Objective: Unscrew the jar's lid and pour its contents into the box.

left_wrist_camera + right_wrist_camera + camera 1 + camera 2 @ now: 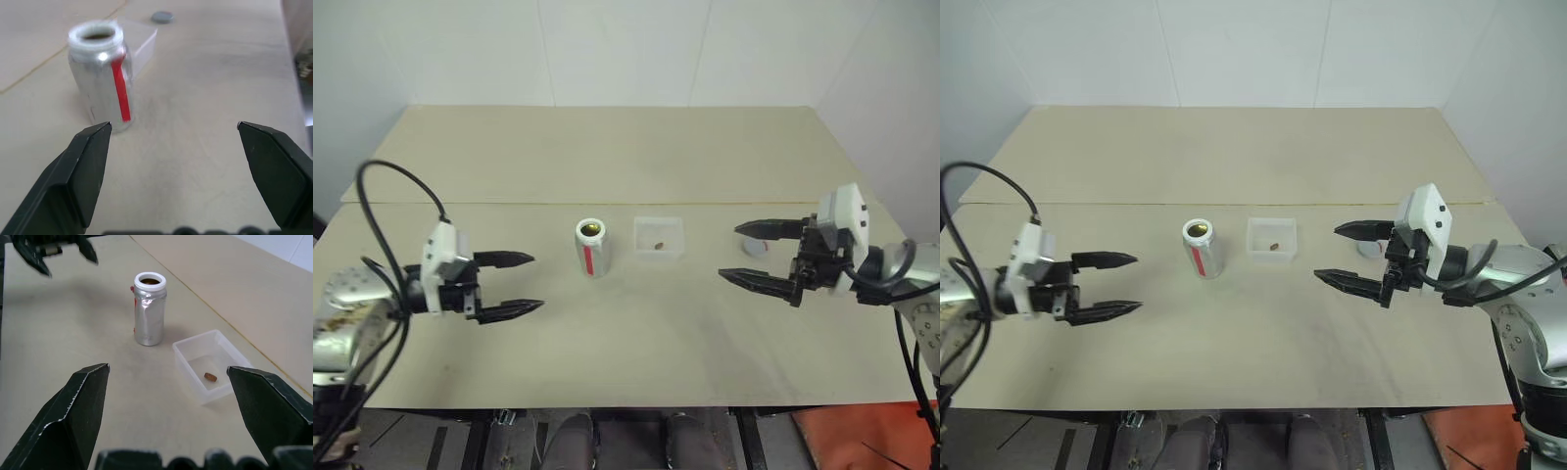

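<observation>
The jar (590, 247) stands upright and uncapped at the table's middle, silvery with a red stripe down its side. Just right of it sits the clear box (677, 238) with the small brown contents (658, 245) lying inside. The grey lid (1368, 249) lies flat on the table right of the box, partly behind my right gripper's upper finger. My left gripper (533, 284) hovers open to the left of the jar, apart from it, holding nothing. My right gripper (729, 252) hangs open to the right of the box, also holding nothing. The right wrist view looks at the jar (149, 308) and the box (195, 350).
The beige table (626, 157) has a seam running across it behind the jar. Its front edge lies well in front of both grippers. White walls rise behind the table's far edge.
</observation>
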Controlling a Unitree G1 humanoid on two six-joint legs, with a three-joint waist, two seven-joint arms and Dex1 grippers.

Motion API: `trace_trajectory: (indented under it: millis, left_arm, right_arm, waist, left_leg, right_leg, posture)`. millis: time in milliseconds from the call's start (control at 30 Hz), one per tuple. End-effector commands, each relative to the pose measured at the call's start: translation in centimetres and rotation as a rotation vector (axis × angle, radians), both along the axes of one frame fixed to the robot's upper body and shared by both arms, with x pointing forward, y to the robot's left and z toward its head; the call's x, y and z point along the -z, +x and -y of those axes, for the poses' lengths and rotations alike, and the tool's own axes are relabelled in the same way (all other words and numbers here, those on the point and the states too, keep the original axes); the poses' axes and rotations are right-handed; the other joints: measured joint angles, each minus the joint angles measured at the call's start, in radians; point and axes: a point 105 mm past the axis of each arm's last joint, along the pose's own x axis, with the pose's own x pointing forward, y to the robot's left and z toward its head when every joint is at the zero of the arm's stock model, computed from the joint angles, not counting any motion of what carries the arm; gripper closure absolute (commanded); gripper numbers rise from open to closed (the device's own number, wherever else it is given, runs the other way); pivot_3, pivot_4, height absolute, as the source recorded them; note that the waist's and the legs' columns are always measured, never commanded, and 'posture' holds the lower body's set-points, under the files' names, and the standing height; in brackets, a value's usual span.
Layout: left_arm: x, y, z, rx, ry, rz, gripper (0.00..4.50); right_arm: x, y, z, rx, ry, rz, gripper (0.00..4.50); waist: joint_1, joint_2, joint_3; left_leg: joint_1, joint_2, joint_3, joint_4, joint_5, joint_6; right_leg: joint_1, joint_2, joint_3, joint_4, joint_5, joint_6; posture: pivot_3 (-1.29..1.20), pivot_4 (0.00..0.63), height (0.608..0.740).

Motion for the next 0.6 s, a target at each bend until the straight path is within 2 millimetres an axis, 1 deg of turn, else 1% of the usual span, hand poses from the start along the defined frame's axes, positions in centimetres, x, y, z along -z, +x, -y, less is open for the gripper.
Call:
trace_trajectory:
  millis: [33, 167, 267, 600]
  left_arm:
    - [-2.3, -0.4, -0.6, 0.048, 0.012, 0.058, 0.03]
    - [-3.3, -0.3, -1.3, 0.057, 0.045, 0.073, 0.03]
    - [-3.6, -0.4, -1.6, 0.063, 0.059, 0.073, 0.03]
    - [-3.2, -0.7, -1.2, 0.075, 0.051, 0.064, 0.03]
  right_arm:
    - [-1.0, -0.3, 0.6, -0.023, -0.037, 0.047, 0.00]
    - [-0.9, -0.4, 1.1, -0.038, -0.066, 0.029, 0.00]
    - [-0.9, -0.5, 1.3, -0.044, -0.080, 0.024, 0.00]
    - [-1.0, -0.6, 1.6, -0.054, -0.095, 0.016, 0.00]
  waist:
    - [0.000, 0.000, 0.000]
    - [0.000, 0.000, 0.000]
    - [-0.001, 0.000, 0.000]
    - [-0.001, 0.000, 0.000]
  left_leg:
    - [0.000, 0.000, 0.000, 0.000, 0.000, 0.000]
    - [0.000, 0.000, 0.001, 0.000, 0.000, 0.000]
    - [0.000, 0.001, 0.001, 0.000, 0.000, 0.000]
    - [0.000, 0.001, 0.002, 0.000, 0.000, 0.000]
  right_leg:
    - [0.000, 0.000, 0.000, 0.000, 0.000, 0.000]
    - [0.000, 0.001, 0.000, -0.001, 0.000, 0.000]
    - [0.000, 0.001, 0.000, -0.001, 0.000, 0.000]
    - [-0.001, 0.001, 0.001, 0.000, 0.000, 0.000]
  posture:
    - [0.00, 0.150, 0.740]
    - [0.00, 0.150, 0.740]
    - [0.00, 0.150, 0.740]
    - [0.00, 0.150, 0.740]
